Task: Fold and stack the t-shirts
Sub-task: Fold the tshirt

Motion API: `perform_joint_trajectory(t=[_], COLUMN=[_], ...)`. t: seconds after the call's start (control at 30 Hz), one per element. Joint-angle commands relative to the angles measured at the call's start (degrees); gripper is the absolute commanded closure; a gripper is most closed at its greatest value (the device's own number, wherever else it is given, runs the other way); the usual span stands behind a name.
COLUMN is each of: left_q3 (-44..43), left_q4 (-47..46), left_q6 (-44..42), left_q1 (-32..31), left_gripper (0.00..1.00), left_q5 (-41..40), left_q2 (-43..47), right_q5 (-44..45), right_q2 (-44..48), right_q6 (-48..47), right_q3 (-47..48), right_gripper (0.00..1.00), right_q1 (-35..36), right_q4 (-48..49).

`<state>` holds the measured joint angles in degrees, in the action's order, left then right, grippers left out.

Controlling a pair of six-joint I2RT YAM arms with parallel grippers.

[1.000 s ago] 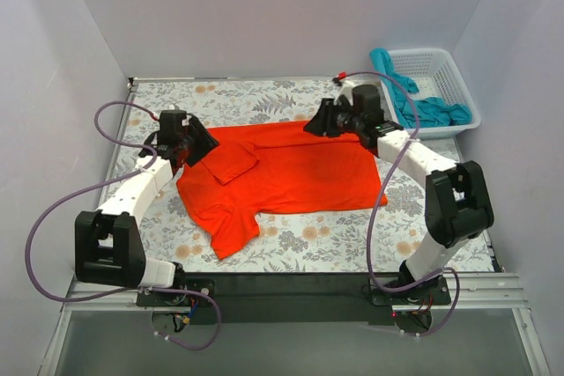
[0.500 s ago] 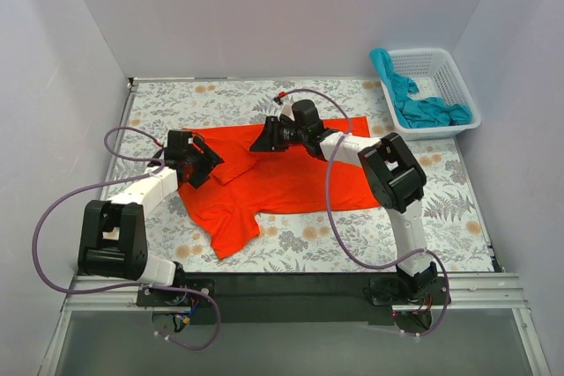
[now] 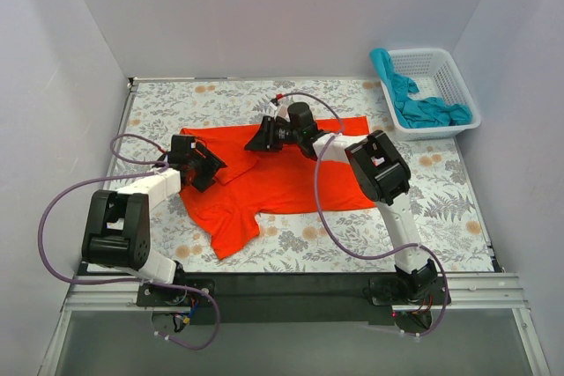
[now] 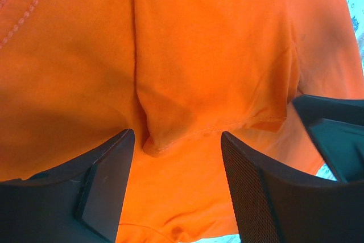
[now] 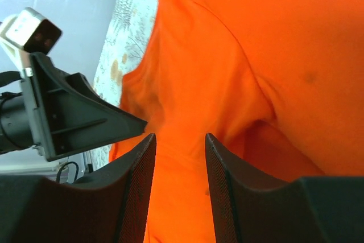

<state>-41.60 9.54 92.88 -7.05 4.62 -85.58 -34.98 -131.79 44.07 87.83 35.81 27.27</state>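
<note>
An orange t-shirt (image 3: 291,173) lies spread on the flowered table, one sleeve folded in at the left, another pointing to the near left. My left gripper (image 3: 210,167) is open, low over the folded sleeve; in the left wrist view its gripper (image 4: 176,169) straddles the sleeve hem (image 4: 216,132). My right gripper (image 3: 257,141) is open over the right end of the folded sleeve; the right wrist view shows the gripper (image 5: 179,157) just above orange cloth (image 5: 239,55), empty.
A white basket (image 3: 458,85) at the far right holds teal t-shirts (image 3: 423,107). The left arm's purple cable (image 3: 62,200) loops over the table's left side. White walls close in the table on three sides.
My right gripper has swung left from the shirt's far right to its far middle. My left gripper has shifted slightly toward the near right onto the folded sleeve.
</note>
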Motion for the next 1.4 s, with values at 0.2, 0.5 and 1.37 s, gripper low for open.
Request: perform_joint_trajectory(t=[0.2, 0.5, 1.37], left_q3=[1.6, 1.3, 0.1], left_q4=[-3.3, -4.3, 1.8], left_q6=[-0.1, -0.6, -0.1], left_q1=[-0.1, -0.3, -1.7], left_gripper=[0.39, 0.50, 0.89], left_q5=[2.8, 3.5, 2.8], left_q2=[-0.2, -1.3, 1.3], right_q5=[-0.9, -1.1, -1.1], right_q2=[-2.0, -1.7, -0.5], right_q6=[1.6, 1.6, 1.4], right_q3=[-3.2, -3.6, -4.2], right_gripper=[0.53, 0.53, 0.53], right_q1=[-0.8, -1.0, -1.3], right_q4=[2.8, 3.0, 2.9])
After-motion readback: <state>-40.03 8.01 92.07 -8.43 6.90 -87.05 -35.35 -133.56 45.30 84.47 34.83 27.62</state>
